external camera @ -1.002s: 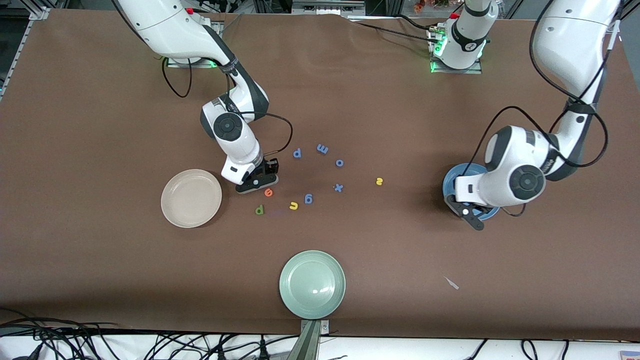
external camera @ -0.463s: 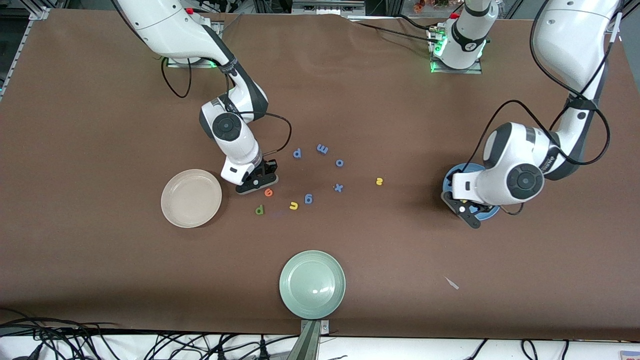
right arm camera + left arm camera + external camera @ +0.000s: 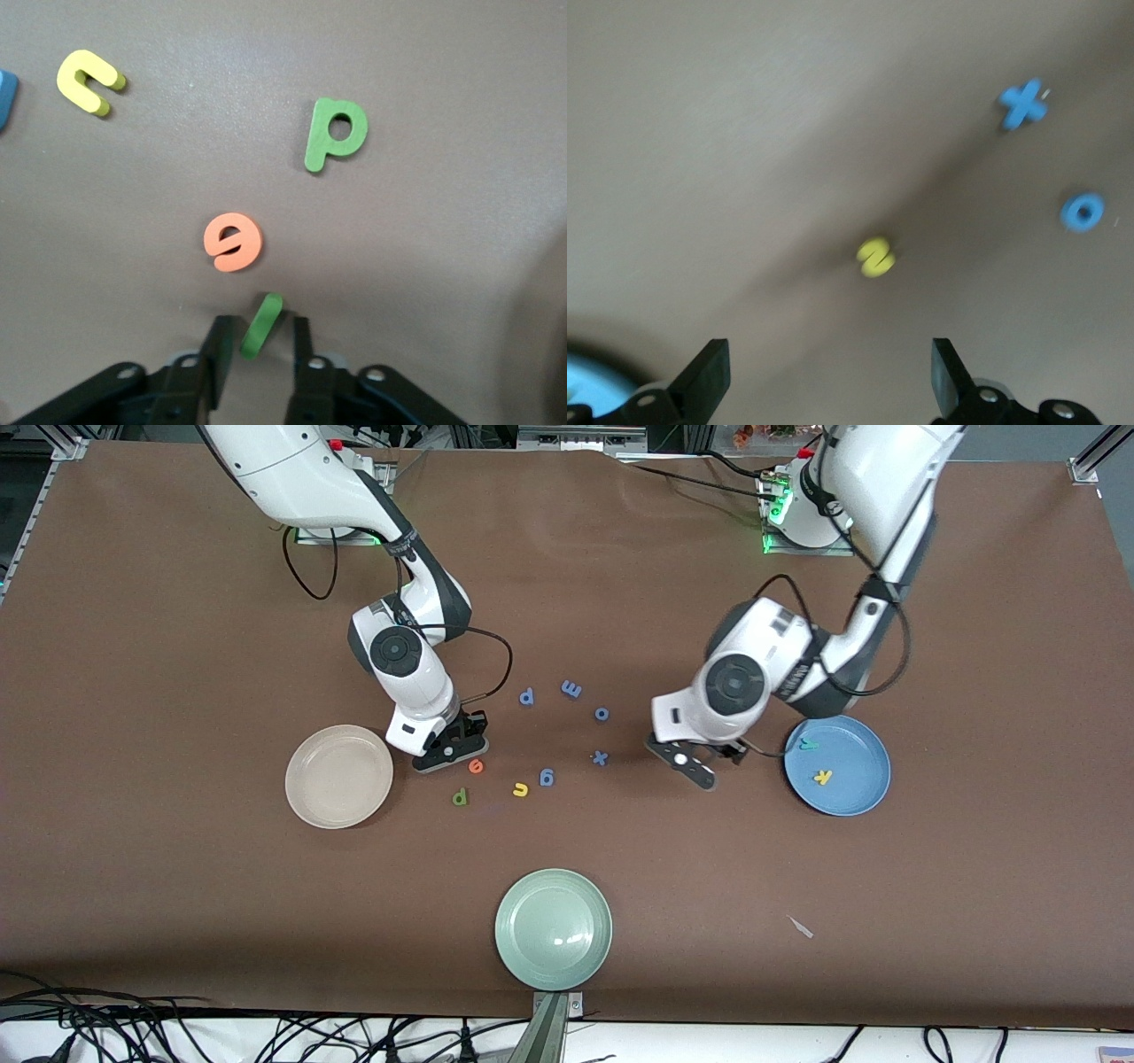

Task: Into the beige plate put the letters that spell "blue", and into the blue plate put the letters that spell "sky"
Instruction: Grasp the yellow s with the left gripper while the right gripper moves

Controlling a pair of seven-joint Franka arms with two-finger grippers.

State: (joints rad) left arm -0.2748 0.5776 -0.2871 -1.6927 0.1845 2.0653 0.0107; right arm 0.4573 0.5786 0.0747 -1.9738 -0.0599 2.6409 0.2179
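While two sky letters lie in the blue plate [image 3: 837, 766], the beige plate [image 3: 338, 776] holds nothing.
Left gripper [image 3: 828, 376] gapes over the yellow s [image 3: 875, 257]; right gripper [image 3: 257, 350] straddles the green l [image 3: 261, 325], with b [image 3: 460, 797], u [image 3: 520, 788], e [image 3: 476, 765] at the beige plate's three o'clock.

place: looked like a robotics lab, not anybody's home
arms: two white arms were bolted along one edge of the counter [image 3: 177, 921], green status lights glowing at the bases
counter: covered in plain brown sheeting
frame: aluminium extrusion showed at the corners
cables: loose black cables [image 3: 106, 1027] were piled along the camera-side edge
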